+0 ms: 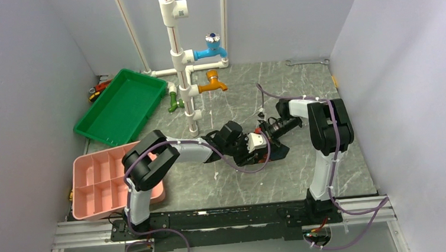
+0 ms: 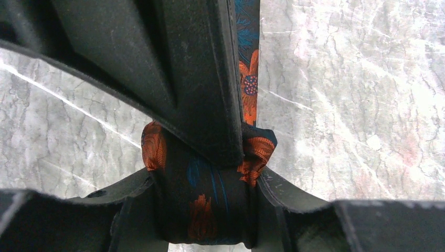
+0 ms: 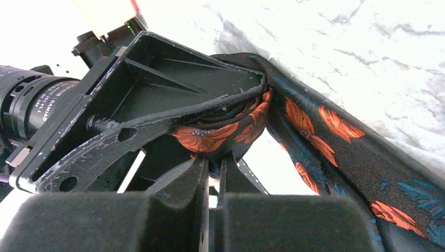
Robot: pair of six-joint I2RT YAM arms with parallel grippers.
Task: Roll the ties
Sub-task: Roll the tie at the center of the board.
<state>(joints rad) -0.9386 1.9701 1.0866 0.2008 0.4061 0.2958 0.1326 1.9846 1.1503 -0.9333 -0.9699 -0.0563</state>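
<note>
Clamping the rolled part of the tie point(image 2: 202, 207), the left end effector point(image 2: 204, 184) meets the right end effector point(image 3: 212, 173), whose jaws sit nearly together on a fold of that roll; the unrolled length runs straight ahead of the left one along the bench point(image 2: 367, 105)

Marble table point(image 1: 301, 97): tie point(image 3: 336, 131), green tray point(image 1: 121, 106)

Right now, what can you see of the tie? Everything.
The tie is dark, silky-looking fabric with orange flowers and blue leaves. One end is wound into a small, loose roll, held between the fingers of the left gripper over the grey marble table. The right gripper is closed on a fold at the roll's edge. A flat strip runs from the roll away over the table. Its far end cannot be made out.
</note>
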